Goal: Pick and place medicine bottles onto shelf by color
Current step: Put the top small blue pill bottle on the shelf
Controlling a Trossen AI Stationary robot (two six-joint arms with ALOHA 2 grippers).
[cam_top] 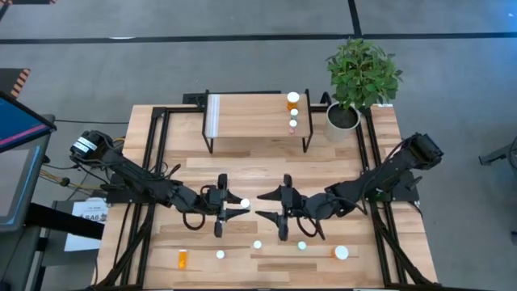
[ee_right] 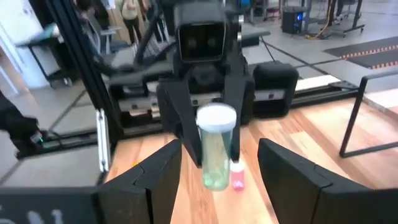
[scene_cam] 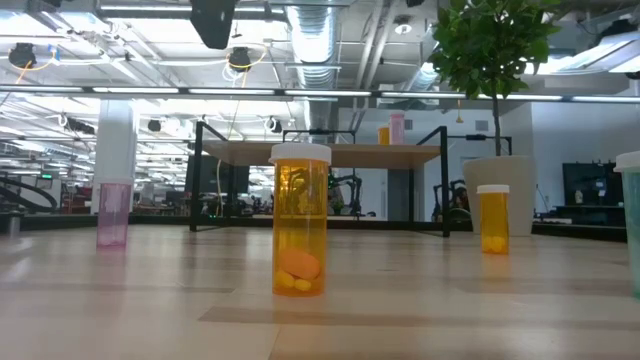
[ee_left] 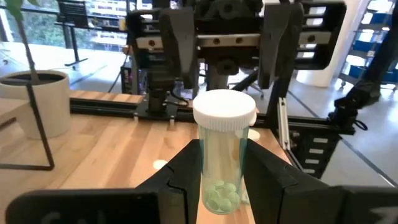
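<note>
My left gripper (cam_top: 241,204) is shut on a clear medicine bottle (ee_left: 222,155) with a white cap and green pills, held above the table's middle. Just to its right, my right gripper (cam_top: 261,205) faces it, open, with nothing between its fingers. The light-wood shelf (cam_top: 250,115) stands at the far side, and three bottles (cam_top: 293,111) stand on its right end. More bottles rest on the table near the front: an orange one (cam_top: 182,259) on its side, and several upright white-capped ones (cam_top: 258,244). My left gripper pinches the bottle's lower body (ee_left: 219,177) between its two fingers (ee_left: 186,180), one on each side. The fingers come level from the table's left. The bottle stands upright in the hold, cap up, lifted clear of the table.
A potted plant (cam_top: 343,117) stands at the far right beside the shelf. In the low view an orange bottle (scene_cam: 300,222) stands close, a second orange one (scene_cam: 493,218) to its right and a pink one (scene_cam: 113,213) to its left. A small pink bottle (ee_right: 237,177) stands below the held one.
</note>
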